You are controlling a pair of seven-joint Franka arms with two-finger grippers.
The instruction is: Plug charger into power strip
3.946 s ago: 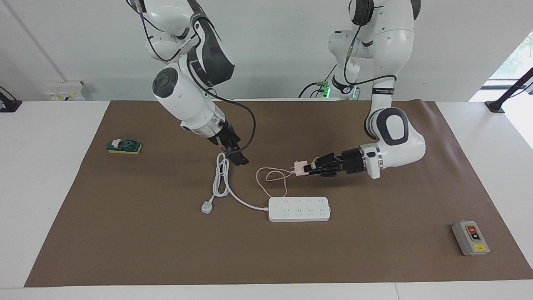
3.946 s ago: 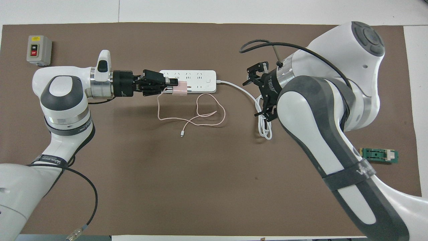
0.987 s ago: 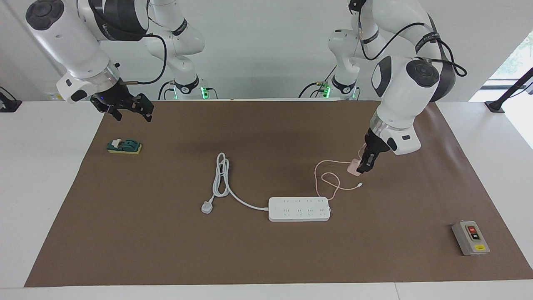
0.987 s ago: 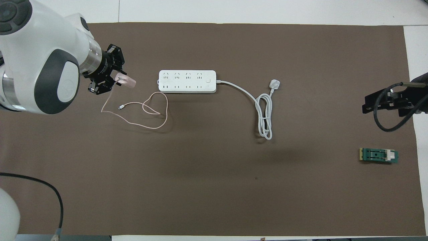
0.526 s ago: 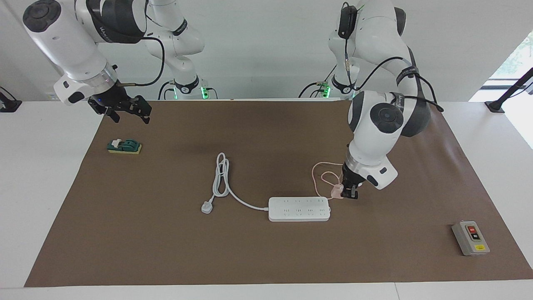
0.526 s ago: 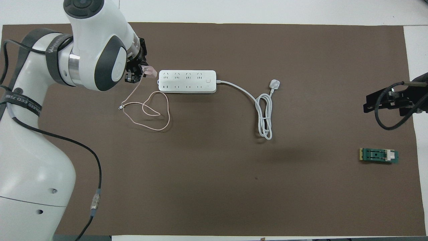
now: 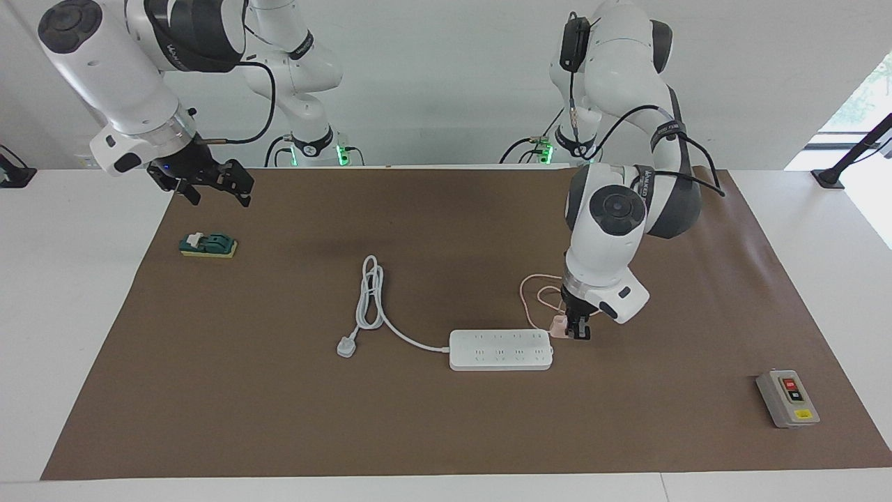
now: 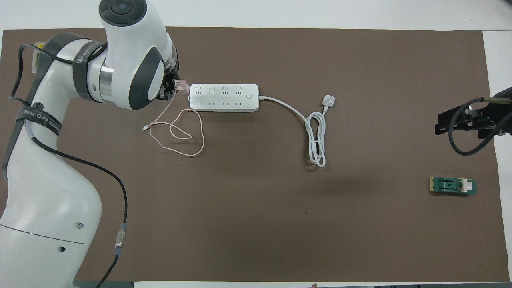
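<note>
Pink charger (image 7: 559,323) sits pinched in your left gripper (image 7: 578,332), just beside power strip (image 7: 500,349) at its left-arm end; cable loops on brown mat (image 7: 446,432). Strip lies mid-table, no marking readable. Your right gripper (image 7: 209,183) waits spread, over mat edge above green block (image 7: 208,245). Grey button box (image 7: 787,398): lettering unreadable.

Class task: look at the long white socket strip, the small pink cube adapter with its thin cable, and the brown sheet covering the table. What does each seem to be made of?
Long white socket strip: probably hard moulded plastic, smooth with rounded edges.
Small pink cube adapter: likely glossy plastic; its thin cable looks flexible, lying in loose loops.
Brown table sheet: matte, flat, perhaps paper or thin mat; unclear.
</note>
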